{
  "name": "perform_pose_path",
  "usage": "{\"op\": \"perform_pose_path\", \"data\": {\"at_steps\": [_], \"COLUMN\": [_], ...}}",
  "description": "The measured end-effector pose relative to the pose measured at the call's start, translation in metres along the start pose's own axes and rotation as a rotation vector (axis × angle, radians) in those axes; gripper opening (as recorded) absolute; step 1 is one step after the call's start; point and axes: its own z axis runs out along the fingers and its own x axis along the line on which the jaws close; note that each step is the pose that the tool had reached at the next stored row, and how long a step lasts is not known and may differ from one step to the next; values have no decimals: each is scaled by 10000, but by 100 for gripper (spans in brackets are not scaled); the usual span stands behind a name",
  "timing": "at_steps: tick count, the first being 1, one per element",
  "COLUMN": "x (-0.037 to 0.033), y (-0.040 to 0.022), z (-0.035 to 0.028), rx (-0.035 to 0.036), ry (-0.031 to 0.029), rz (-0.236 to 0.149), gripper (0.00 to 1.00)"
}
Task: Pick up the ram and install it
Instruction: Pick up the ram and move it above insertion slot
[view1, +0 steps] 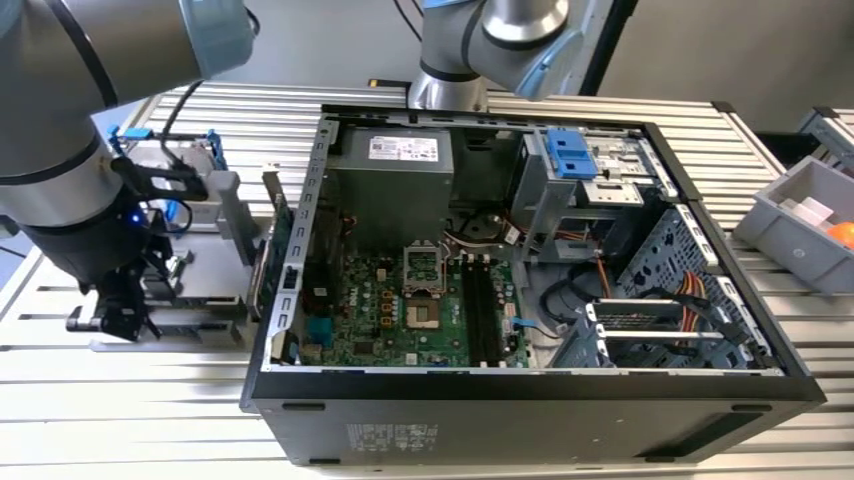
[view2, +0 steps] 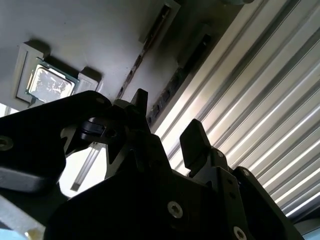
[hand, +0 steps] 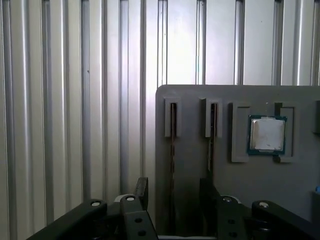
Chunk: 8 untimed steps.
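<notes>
Black end effector (hand: 174, 184) (spread) over ram (hand: 173, 142)

A slatted metal table (view1: 160, 410) is seen under everything; an open computer case (view1: 534, 400) is laid on it, with a green motherboard (view1: 374, 310) exposed inside; a grey power supply (view1: 394, 165) is set at the far end, and a blue-tabbed bracket (view1: 571, 155) is mounted beside it; a grey bin (view1: 794, 215) is placed at the exterior view's right; in both wrist views a grey holder plate (hand: 250, 175) (view2: 100, 30) is shown on the slats, with a square silver processor chip (hand: 267, 134) (view2: 50, 82) seated in a recess.
</notes>
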Motion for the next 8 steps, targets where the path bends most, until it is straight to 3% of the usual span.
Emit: {"op": "perform_pose_path", "data": {"at_steps": [8], "x": [0], "y": [31], "z": [96], "rx": [31], "ry": [8], "rz": [-482], "gripper": [100]}}
